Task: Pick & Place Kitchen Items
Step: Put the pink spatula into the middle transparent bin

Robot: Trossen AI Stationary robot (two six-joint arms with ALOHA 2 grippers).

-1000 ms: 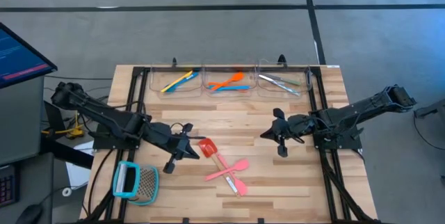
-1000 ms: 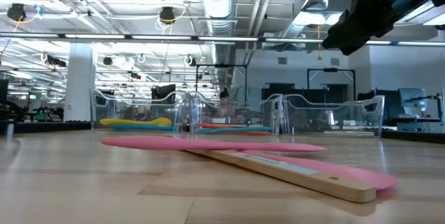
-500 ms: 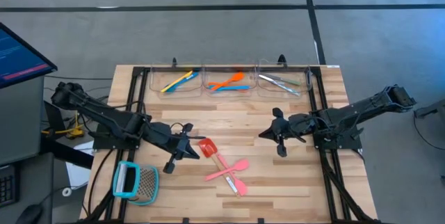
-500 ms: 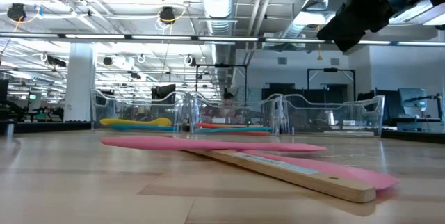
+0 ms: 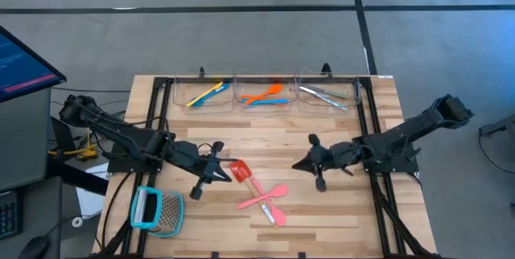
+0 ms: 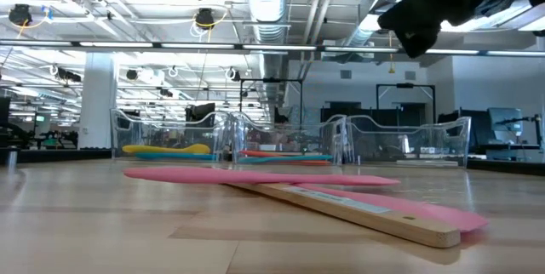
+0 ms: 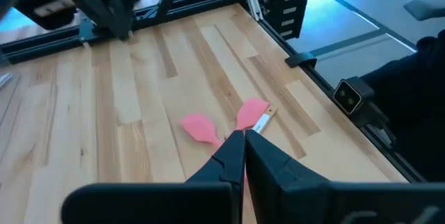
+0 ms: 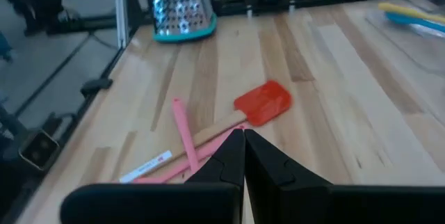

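Wood table (image 5: 338, 211): carries all items.
Red-headed spatula (image 5: 240, 170): lies mid-table, crossed by pink utensils (image 5: 272, 197).
Clear bins (image 5: 265, 94): at far edge, with yellow, blue, orange and silvery pieces inside.
Left gripper (image 5: 223, 177): fingers closed, empty, just beside red head.
Right gripper (image 5: 299, 164): fingers closed, empty, above bare wood.
Teal-framed mesh tool (image 5: 155, 211): near left corner.

The left arm reaches in from the table's left edge, its left gripper (image 5: 222, 175) with fingers pressed together, hovering high over the wood. The right arm stretches in from the right side, its right gripper (image 5: 299, 163) likewise closed and empty, raised above the table's middle.
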